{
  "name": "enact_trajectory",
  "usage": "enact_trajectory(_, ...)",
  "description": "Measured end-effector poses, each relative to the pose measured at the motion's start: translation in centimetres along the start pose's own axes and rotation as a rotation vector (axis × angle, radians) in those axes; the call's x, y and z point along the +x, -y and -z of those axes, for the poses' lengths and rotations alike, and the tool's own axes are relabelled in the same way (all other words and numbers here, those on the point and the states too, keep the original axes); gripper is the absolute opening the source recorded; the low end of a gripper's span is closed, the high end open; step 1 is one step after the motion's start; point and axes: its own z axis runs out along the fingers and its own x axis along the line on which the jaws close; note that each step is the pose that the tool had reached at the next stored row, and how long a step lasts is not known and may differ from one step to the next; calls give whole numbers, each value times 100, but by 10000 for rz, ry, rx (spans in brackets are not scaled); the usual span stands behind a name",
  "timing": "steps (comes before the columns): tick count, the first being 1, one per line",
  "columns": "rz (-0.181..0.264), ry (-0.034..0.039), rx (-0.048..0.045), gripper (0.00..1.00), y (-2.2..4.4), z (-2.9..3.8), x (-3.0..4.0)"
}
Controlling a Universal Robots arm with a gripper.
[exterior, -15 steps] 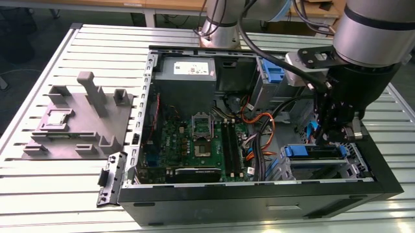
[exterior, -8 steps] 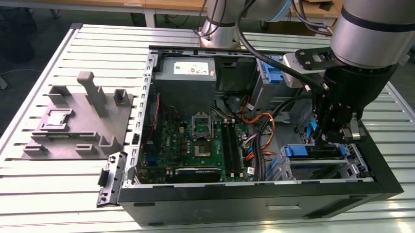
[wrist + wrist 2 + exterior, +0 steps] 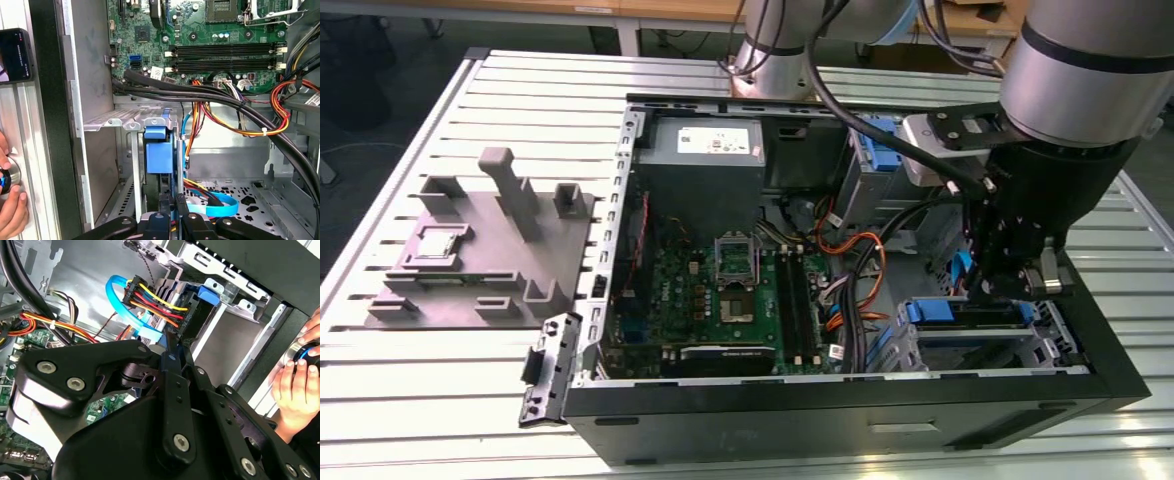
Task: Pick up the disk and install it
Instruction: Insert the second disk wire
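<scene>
- Disk (image 3: pixel 974 312): exterior view, blue-framed, on edge in the drive cage (image 3: pixel 987 345) at the corner of the open PC case (image 3: pixel 854 420), on the exterior view's right. Gripper (image 3: pixel 1007 285) hangs straight down onto it; fingers reach the disk's top edge. Grip itself hidden behind the arm.
- Same view: motherboard (image 3: pixel 720 290) covers the left and middle of the case floor; power supply (image 3: pixel 707 150) at the far wall. Grey stand (image 3: pixel 480 250) sits on the slatted table (image 3: pixel 427 400), well apart, on the exterior view's left.
- Second wrist view: gripper (image 3: pixel 170 352), narrow, fingers close together around a thin blue edge. Just beyond, a bundle of red, yellow and black wires (image 3: pixel 155 305) and a blue ribbon cable (image 3: pixel 125 305). A person's hand (image 3: pixel 295 385) rests outside the case wall.
- First wrist view: disk (image 3: pixel 161 160) upright in the cage slot, blue carrier face showing, directly ahead of the gripper (image 3: pixel 172 212). Fingers pinch its near edge. Hand (image 3: pixel 10 200) on a round knob beside the case.
</scene>
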Motion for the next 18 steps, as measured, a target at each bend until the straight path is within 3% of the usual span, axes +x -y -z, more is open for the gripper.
enact_trajectory(18, -2, 9, 11, 16, 1, -38, 23)
